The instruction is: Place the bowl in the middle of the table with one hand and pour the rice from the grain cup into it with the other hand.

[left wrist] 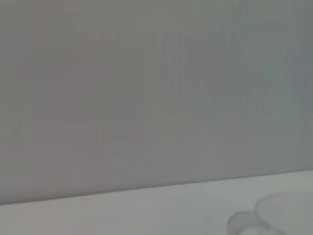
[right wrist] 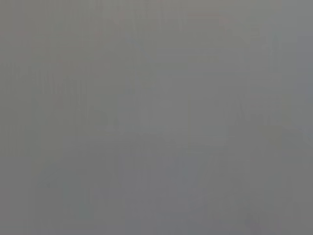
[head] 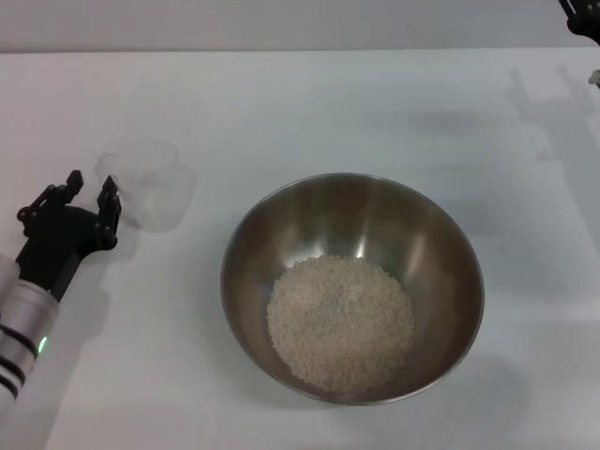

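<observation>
The steel bowl (head: 281, 225) stands in the middle of the white table (head: 375, 103) and holds a heap of rice (head: 340, 322). The clear grain cup (head: 148, 186) stands upright and looks empty on the table, left of the bowl; part of it also shows in the left wrist view (left wrist: 286, 213). My left gripper (head: 91, 189) is open and empty, just to the left of the cup with one finger right at it. A dark part of my right arm (head: 576, 13) shows at the far right top corner, well away from the bowl.
The table's far edge meets a pale wall (head: 281, 23) at the back. The right wrist view shows only plain grey.
</observation>
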Robot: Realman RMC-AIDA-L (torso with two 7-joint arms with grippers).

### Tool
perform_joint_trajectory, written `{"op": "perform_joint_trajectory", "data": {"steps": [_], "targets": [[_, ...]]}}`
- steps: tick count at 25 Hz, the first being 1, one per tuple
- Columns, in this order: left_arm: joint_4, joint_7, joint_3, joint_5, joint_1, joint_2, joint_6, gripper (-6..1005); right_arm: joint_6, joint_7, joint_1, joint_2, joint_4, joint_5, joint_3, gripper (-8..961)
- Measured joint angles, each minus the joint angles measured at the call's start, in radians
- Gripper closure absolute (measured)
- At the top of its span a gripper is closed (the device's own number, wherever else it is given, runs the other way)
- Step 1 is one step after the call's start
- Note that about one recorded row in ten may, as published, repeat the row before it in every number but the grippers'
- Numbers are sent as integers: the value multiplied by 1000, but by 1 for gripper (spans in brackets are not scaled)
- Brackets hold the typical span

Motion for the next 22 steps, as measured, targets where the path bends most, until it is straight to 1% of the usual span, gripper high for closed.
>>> {"op": "perform_joint_trajectory", "data": {"steps": [6, 7, 8, 9, 11, 13, 16, 18, 22], "targets": [[0, 3, 9, 0, 55, 3, 76, 592, 6, 0, 3, -2, 3, 0, 2, 193], [2, 2, 10, -1, 70, 3, 99, 592, 7, 0, 3, -2, 5, 0, 1, 193], [2, 0, 11, 0, 95, 3, 153, 592, 7, 0, 1, -2, 5, -1, 0, 193], [2, 0, 11, 0, 95, 3, 153, 591, 8, 0, -1, -2, 6, -1, -1, 193], [2, -5, 11, 0, 121, 4, 228, 591, 8, 0, -8, 0, 7, -20, -3, 193], [0, -6, 11, -2, 137, 3, 325, 586, 8, -1, -24, 9, 9, -83, -3, 193], [-7, -17, 5, -7, 121, 1, 391, 579, 8, -1, -33, 17, 9, -101, -4, 193], [-7, -28, 5, -8, 93, 0, 396, 574, 8, -1, -51, 24, -1, -110, -7, 193], [2, -34, -2, -9, 42, 0, 377, 565, 7, 6, -67, 28, -13, -117, -13, 193]]}}
